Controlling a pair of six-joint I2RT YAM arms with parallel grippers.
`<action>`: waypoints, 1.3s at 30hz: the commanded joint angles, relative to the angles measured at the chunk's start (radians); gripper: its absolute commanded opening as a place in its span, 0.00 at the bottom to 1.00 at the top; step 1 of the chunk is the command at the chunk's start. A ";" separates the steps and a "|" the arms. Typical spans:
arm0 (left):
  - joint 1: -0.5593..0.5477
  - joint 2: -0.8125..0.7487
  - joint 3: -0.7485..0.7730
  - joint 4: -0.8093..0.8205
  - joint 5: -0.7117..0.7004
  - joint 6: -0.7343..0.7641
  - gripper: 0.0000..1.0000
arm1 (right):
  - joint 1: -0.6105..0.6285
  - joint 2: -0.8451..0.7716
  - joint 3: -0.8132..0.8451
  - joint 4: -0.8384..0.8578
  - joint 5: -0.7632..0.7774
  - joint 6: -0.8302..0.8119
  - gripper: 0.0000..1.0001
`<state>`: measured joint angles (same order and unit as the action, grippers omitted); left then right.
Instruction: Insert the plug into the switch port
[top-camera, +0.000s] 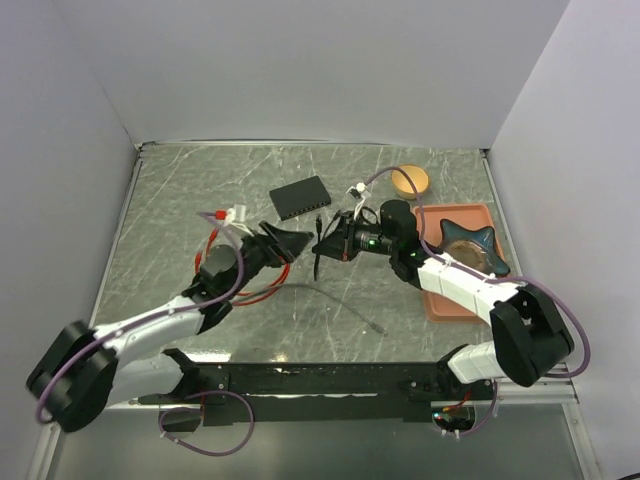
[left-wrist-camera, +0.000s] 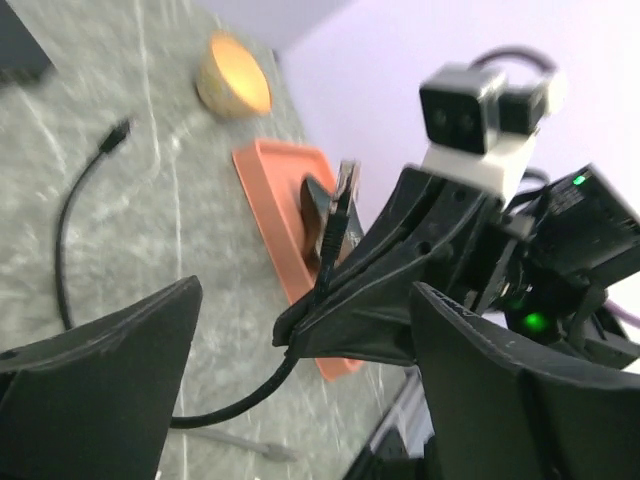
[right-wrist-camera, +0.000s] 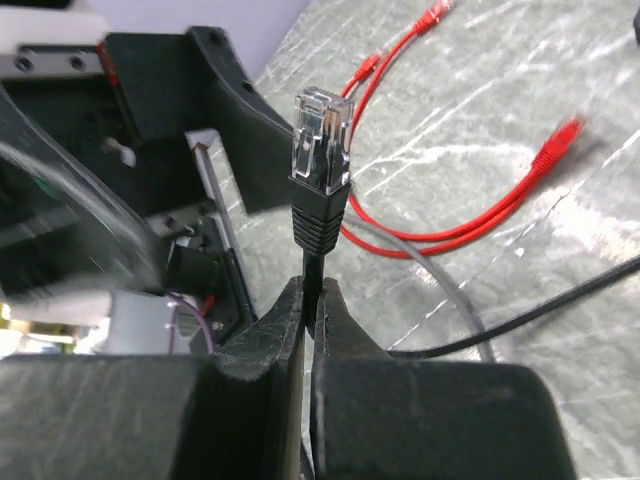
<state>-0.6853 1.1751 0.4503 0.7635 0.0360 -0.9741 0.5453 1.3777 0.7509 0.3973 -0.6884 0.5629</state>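
Note:
The black switch box (top-camera: 300, 197) lies flat at the middle back of the table; its ports are in a row along its front edge. My right gripper (top-camera: 320, 247) (right-wrist-camera: 310, 290) is shut on a black cable just below its clear-tipped plug (right-wrist-camera: 321, 140), held above the table in front of the switch. The plug also shows in the left wrist view (left-wrist-camera: 343, 210). My left gripper (top-camera: 296, 250) (left-wrist-camera: 305, 300) is open, its two fingers either side of the right gripper's fingers, not touching the cable.
Red cables (right-wrist-camera: 450, 225) and a grey cable (top-camera: 340, 298) lie on the marble table. An orange tray (top-camera: 440, 290) with a blue star-shaped thing (top-camera: 470, 245) sits at the right. A tan bowl (top-camera: 409, 181) stands behind it. The black cable's other end (left-wrist-camera: 115, 135) lies loose.

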 joint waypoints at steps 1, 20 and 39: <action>0.001 -0.159 -0.001 -0.071 -0.143 0.049 0.92 | -0.001 -0.051 0.086 -0.162 -0.057 -0.179 0.00; 0.009 -0.131 0.047 0.039 0.113 0.172 0.70 | 0.018 -0.083 0.217 -0.491 -0.304 -0.474 0.00; 0.010 -0.068 0.094 0.049 0.182 0.175 0.01 | 0.076 -0.020 0.264 -0.478 -0.226 -0.426 0.11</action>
<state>-0.6781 1.1065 0.5137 0.7792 0.2150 -0.8013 0.5945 1.3582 0.9524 -0.0971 -0.9558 0.1223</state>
